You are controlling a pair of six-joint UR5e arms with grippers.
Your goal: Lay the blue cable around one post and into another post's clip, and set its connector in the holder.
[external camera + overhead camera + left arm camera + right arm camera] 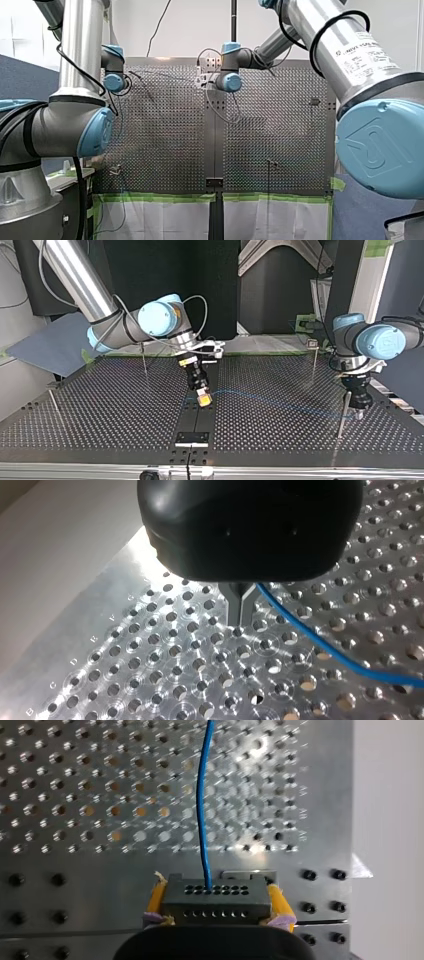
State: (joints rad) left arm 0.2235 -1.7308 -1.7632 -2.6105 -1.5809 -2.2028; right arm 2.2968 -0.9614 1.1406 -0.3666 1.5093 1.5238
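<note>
Perforated metal table point(100, 405) fills the top view, with a dark strip down its middle and black panels behind the arms. At that view's far left a thin post point(54, 407) stands near the table's edge, and a second post point(145, 360) rises further back, just beside my right arm.

My right arm comes in from the upper left and reaches down to the centre strip. My right gripper point(202, 397) hangs just above that strip. In the right wrist view its yellow pads point(156, 897) are clamped on the two ends of the dark connector point(215, 900), whose rows of small holes face the camera. A small black block point(191, 438) sits on the strip nearer the table's front edge, apart from the gripper.

From the connector the blue cable point(260, 397) runs rightward across the right half of the table in a shallow curve, passing in front of a third post point(313, 362) that carries a small head at its top.

At the right, my left gripper point(358, 412) points straight down, just beside a fourth post point(341, 415). In the left wrist view its metal fingers point(234, 607) are drawn narrow, tips close over the holes, and the cable leaves them to one side, sloping away above the plate.
</note>
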